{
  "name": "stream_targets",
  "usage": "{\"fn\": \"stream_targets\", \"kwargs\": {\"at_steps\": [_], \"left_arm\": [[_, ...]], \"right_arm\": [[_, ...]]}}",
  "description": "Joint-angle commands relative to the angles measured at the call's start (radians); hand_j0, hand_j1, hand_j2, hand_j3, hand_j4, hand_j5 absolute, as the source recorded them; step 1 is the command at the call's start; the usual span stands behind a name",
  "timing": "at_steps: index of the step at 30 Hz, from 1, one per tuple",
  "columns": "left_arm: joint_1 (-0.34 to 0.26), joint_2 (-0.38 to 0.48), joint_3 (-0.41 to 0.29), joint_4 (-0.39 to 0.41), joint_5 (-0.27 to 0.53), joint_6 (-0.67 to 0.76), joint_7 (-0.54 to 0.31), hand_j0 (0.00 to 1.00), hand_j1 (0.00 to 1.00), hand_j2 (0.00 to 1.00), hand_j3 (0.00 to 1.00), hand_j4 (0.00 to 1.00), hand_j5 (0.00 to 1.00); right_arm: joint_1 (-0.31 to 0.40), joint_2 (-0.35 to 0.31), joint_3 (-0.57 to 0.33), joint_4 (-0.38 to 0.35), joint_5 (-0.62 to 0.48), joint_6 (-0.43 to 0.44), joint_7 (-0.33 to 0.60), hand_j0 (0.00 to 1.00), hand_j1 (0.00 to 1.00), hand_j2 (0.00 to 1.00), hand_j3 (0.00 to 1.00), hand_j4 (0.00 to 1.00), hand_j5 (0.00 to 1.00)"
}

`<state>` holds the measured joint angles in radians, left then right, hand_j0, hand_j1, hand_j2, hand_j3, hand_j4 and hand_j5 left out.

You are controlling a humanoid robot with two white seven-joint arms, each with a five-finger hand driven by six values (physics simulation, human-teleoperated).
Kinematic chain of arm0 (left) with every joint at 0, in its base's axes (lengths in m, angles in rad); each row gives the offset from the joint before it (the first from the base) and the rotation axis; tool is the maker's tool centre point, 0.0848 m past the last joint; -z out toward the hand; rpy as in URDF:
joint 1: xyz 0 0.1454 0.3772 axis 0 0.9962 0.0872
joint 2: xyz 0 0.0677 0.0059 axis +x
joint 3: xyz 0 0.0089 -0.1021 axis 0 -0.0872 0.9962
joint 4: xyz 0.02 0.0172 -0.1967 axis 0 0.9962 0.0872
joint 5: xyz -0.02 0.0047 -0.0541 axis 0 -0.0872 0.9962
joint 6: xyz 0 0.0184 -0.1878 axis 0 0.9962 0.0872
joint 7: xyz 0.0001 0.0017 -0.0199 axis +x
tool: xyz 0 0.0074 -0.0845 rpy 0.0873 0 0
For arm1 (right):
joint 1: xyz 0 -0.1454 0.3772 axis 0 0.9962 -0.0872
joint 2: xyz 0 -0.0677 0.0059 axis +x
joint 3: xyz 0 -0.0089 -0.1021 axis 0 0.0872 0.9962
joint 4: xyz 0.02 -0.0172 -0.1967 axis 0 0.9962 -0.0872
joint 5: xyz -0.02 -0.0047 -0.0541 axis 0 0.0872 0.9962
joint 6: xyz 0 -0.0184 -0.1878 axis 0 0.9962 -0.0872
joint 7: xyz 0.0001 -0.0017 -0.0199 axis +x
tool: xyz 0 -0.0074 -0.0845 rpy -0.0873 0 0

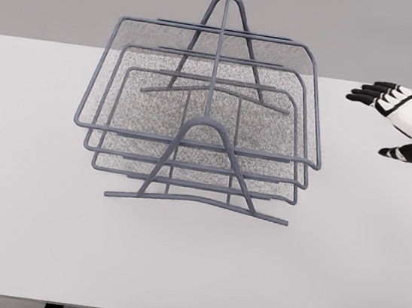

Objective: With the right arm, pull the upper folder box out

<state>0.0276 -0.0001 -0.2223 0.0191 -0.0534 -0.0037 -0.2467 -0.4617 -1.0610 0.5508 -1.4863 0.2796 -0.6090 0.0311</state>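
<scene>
A grey-blue wire folder rack (207, 135) stands in the middle of the white table (23, 213), with three stacked mesh trays. The upper tray (132, 24) is the widest and sits level in the frame, its rim running from the back to the front bar. My right hand (393, 118) hovers over the table at the right edge, well clear of the rack. Its black-tipped fingers (370, 93) are spread and point left toward the rack, and the thumb (400, 154) hangs lower. It holds nothing.
The rack's A-shaped end frame (201, 165) faces me, with its foot bar (196, 200) on the table. Bare tabletop lies between the rack and my hand.
</scene>
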Motion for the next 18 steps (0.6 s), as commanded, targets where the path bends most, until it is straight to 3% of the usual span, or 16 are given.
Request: {"fn": "stream_targets", "kwargs": {"at_steps": [1,3,5,6,7,8,12,14,18], "left_arm": [[0.000,0.000,0.000,-0.001,0.000,0.001,0.000,1.00,1.00,1.00,1.00,1.00,1.00],[0.000,0.000,0.000,0.001,0.000,-0.001,0.000,1.00,1.00,1.00,1.00,1.00,1.00],[0.000,0.000,0.000,-0.001,0.000,0.001,0.000,1.00,1.00,1.00,1.00,1.00,1.00],[0.000,0.000,0.000,0.001,0.000,-0.001,0.000,1.00,1.00,1.00,1.00,1.00,1.00],[0.000,0.000,0.000,0.001,0.000,-0.001,0.000,1.00,1.00,1.00,1.00,1.00,1.00],[0.000,0.000,0.000,-0.001,0.000,-0.001,0.000,1.00,1.00,1.00,1.00,1.00,1.00],[0.000,0.000,0.000,0.001,0.000,-0.001,0.000,1.00,1.00,1.00,1.00,1.00,1.00],[0.000,0.000,0.000,-0.001,0.000,-0.001,0.000,1.00,1.00,1.00,1.00,1.00,1.00],[0.000,0.000,0.000,0.001,0.000,0.001,0.000,1.00,1.00,1.00,1.00,1.00,1.00]], "right_arm": [[0.000,-0.007,0.000,0.008,-0.007,-0.002,-0.005,1.00,1.00,1.00,1.00,1.00,1.00],[-0.012,-0.042,0.023,0.006,-0.007,-0.002,0.026,1.00,1.00,1.00,1.00,1.00,1.00],[-0.184,-0.043,0.156,0.001,-0.007,-0.002,0.222,1.00,1.00,1.00,1.00,1.00,1.00],[-0.233,-0.033,0.202,0.001,-0.003,-0.002,0.300,1.00,1.00,1.00,1.00,1.00,1.00],[-0.264,-0.011,0.207,-0.003,0.059,-0.002,0.302,1.00,1.00,1.00,1.00,1.00,1.00],[-0.330,0.021,0.219,-0.009,0.272,-0.002,0.296,1.00,1.00,1.00,1.00,1.00,1.00],[-0.368,0.070,0.250,-0.009,0.316,-0.002,0.297,1.00,1.00,1.00,1.00,1.00,1.00],[-0.371,0.133,0.265,-0.008,0.316,-0.002,0.299,1.00,1.00,1.00,1.00,1.00,1.00],[-0.410,0.173,0.267,-0.009,0.314,-0.002,0.294,1.00,1.00,1.00,1.00,1.00,1.00]]}}
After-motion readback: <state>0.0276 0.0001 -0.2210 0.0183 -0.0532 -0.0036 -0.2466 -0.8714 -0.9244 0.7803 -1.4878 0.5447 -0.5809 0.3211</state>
